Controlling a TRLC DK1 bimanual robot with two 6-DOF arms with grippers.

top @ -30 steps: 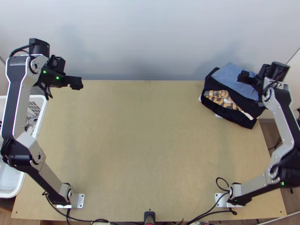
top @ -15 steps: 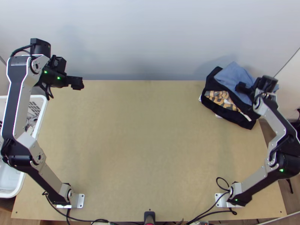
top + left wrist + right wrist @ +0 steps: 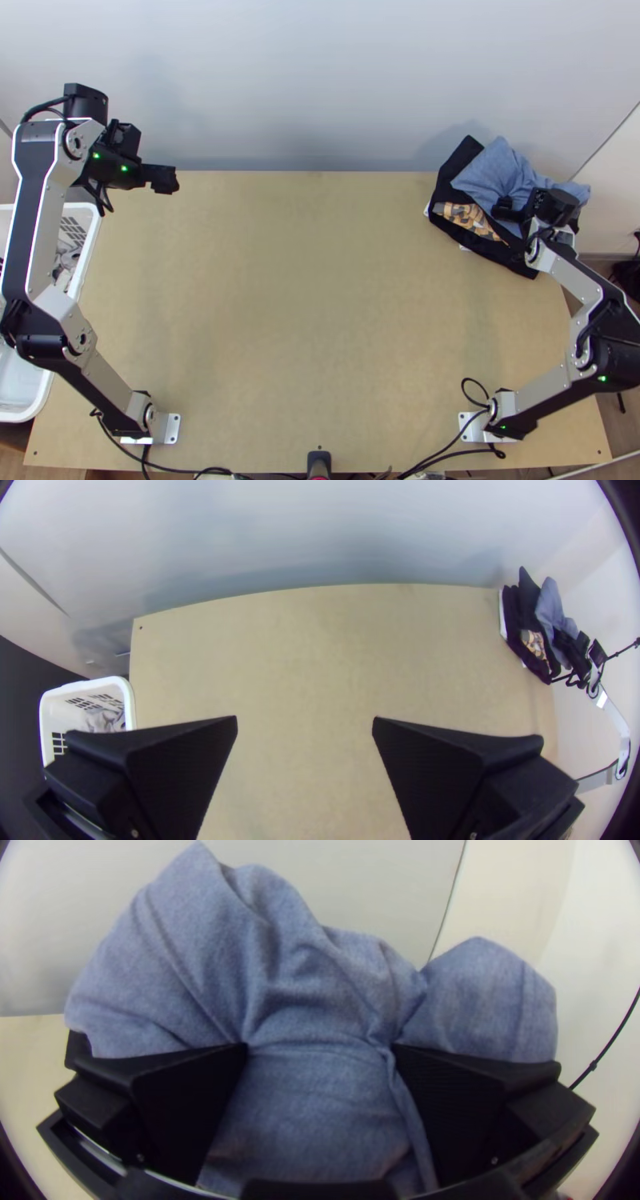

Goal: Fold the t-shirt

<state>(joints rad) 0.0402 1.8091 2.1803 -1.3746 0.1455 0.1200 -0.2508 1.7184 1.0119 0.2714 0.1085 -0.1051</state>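
A blue-grey garment [image 3: 494, 170] lies bunched on top of the clothes pile at the table's back right. My right gripper [image 3: 507, 211] is at its near side, low against the cloth. In the right wrist view, the gripper [image 3: 320, 1045] stands open, and the rumpled blue cloth [image 3: 313, 1120] rises between and around its wide-set fingers. My left gripper [image 3: 165, 179] hangs over the table's back left corner. Its fingers are wide apart in the left wrist view, where the gripper [image 3: 305, 721] has bare table below it.
Under the blue garment are black clothes [image 3: 458, 166] and an orange-and-black patterned cloth [image 3: 464, 218]. A white basket [image 3: 90, 240] with some cloth inside stands beside the table's left edge. The table [image 3: 312, 304] stretches between the arms, with cables along its near edge.
The right gripper has moved left and nearer to the table's front. Under it the blue garment has gone from lying fairly flat to bunched. The left arm has stayed nearly still.
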